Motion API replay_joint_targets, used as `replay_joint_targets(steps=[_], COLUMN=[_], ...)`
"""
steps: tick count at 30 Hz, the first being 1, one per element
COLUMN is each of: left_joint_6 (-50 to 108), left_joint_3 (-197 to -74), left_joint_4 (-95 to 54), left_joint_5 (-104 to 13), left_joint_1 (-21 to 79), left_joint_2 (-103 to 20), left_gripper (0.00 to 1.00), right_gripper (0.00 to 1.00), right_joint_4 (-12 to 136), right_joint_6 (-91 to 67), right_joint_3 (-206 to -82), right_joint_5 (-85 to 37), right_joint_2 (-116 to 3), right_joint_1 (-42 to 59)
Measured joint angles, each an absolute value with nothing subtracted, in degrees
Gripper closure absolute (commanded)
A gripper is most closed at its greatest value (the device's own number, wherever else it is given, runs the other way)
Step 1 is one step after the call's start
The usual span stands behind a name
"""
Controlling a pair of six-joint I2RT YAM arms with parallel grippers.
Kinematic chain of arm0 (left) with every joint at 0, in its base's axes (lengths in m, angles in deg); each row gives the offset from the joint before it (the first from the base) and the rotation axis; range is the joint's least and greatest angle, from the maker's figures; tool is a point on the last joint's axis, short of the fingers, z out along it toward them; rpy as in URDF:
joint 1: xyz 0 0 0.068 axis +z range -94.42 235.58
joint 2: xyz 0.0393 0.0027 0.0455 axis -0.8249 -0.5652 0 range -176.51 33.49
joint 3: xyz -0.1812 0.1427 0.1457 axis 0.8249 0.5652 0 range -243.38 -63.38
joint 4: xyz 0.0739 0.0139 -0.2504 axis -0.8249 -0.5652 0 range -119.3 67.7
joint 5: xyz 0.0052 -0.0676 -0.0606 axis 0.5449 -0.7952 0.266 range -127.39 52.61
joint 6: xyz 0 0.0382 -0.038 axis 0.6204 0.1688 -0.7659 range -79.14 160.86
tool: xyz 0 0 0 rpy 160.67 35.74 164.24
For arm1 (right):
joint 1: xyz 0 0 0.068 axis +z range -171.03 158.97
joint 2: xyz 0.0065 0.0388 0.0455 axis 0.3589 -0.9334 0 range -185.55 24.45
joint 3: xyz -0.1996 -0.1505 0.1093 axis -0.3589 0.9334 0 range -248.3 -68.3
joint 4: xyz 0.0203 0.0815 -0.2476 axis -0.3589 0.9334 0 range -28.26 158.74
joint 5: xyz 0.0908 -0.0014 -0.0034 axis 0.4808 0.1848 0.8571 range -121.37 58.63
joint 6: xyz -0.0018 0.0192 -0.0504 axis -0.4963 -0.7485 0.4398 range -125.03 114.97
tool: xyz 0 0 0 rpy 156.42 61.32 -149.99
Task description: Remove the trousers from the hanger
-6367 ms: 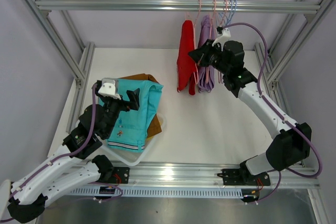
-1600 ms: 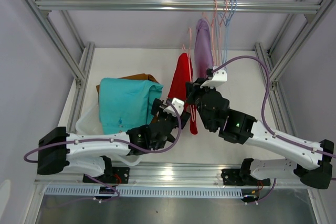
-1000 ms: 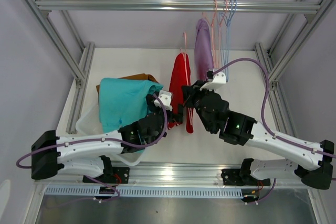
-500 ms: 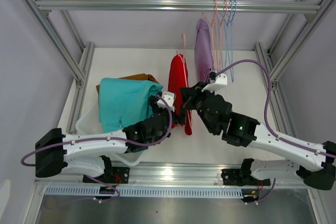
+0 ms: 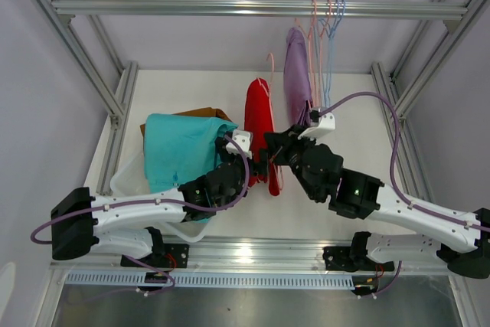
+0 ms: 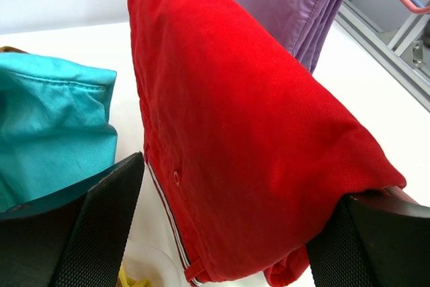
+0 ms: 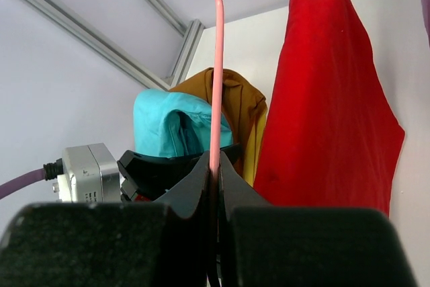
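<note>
Now the right gripper (image 7: 215, 166) clamps a thin pink wire hanger (image 7: 216, 65); the left gripper (image 6: 235, 230) gapes around folded red cloth trousers (image 6: 248, 132). Next, probably, close and pull.

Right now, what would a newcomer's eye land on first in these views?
The red trousers draped on a pink hanger, mid-table between both arms. The right tool is shut on the hanger's side arm; the left tool stands open around the trousers' lower part. At left, teal trousers top a pile in a white tub.
</note>
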State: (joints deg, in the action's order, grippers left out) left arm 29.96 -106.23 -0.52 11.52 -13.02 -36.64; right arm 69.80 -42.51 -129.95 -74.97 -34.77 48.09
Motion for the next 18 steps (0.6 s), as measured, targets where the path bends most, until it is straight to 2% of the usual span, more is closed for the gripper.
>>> replay_joint_targets(steps=[7,9,16,18], left_joint_6=[31.2,31.7,32.2,32.1], left_joint_3=[-106.2,-105.8,-104.8,-104.7], left_joint_4=[0.9,2.3,7.4,8.9], left_joint_5=[11.6,11.8,12.0,12.0], left_joint_1=[-12.2,-12.0,-11.7,-11.7], left_joint_2=[-36.6,-36.6,-37.7,-38.3], left_gripper=[0.22,0.33,0.47,0.57], right_gripper=[1.0,1.0,1.0,1.0], right_joint_4=[69.6,69.5,69.6,69.6], right_joint_6=[-44.1,-44.6,-47.1,-47.6], right_joint_3=[-128.7,-128.4,-127.1,-127.1], right_joint_5=[-74.9,-74.9,-74.9,-74.8], right_joint_2=[-34.7,-34.6,-33.6,-33.5], right_joint_1=[48.2,48.4,48.8,48.8])
